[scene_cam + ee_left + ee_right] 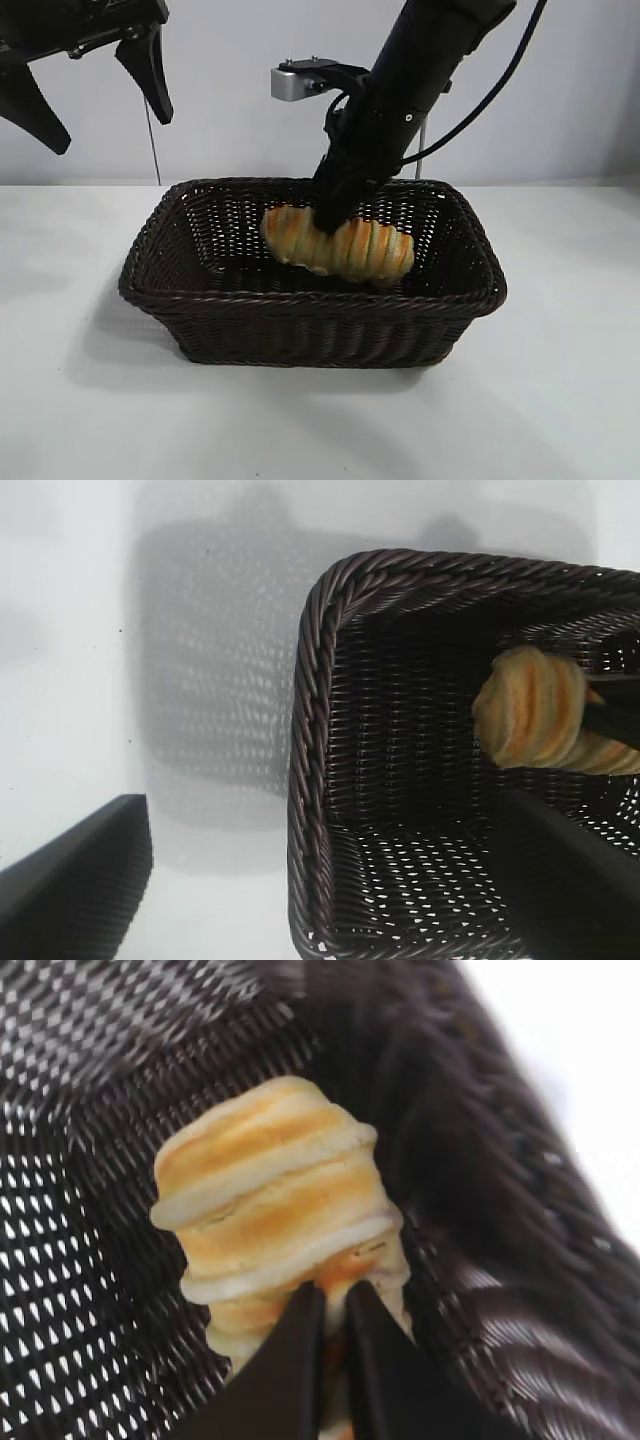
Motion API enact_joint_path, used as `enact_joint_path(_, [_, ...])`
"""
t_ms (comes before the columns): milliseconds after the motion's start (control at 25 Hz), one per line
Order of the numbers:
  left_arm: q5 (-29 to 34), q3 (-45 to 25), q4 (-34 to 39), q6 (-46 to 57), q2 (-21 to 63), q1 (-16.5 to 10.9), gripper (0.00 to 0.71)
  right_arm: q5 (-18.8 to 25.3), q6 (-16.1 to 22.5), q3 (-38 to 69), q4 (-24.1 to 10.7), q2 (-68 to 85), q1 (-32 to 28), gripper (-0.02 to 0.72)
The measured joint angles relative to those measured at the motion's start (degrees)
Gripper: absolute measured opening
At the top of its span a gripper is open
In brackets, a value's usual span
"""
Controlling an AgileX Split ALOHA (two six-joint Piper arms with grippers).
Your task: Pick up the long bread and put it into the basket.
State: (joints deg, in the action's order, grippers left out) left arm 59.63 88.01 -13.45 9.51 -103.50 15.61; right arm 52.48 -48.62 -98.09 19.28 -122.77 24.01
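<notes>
While right hand [330, 222] (seemingly closed) grips long bread [340, 243].

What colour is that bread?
Golden-yellow long bread with orange-brown and pale crosswise bands; clearest in the right wrist view.

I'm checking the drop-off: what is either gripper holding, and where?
Right gripper pinches the long bread at mid-length, inside the basket; left gripper holds nothing.
</notes>
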Motion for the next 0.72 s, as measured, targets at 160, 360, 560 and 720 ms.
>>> enact_joint_path(160, [0.00, 0.00, 0.00, 0.00, 0.00, 0.00, 0.661, 0.00, 2.86, 0.00, -0.02, 0.06, 0.00, 0.565])
enact_joint_path(360, [-0.05, 0.00, 0.00, 0.00, 0.00, 0.00, 0.661, 1.01, 13.19, -1.26, -1.67, 1.65, 0.00, 0.652])
enact_joint_path(560, [-0.05, 0.00, 0.00, 0.00, 0.00, 0.00, 0.661, 6.78, 30.44, -6.64, -7.68, 4.38, 0.00, 0.687])
enact_joint_path(720, [-0.17, 0.00, 0.00, 0.00, 0.00, 0.00, 0.661, 11.12, 46.39, -11.18, -14.18, 5.80, -0.27, 0.693])
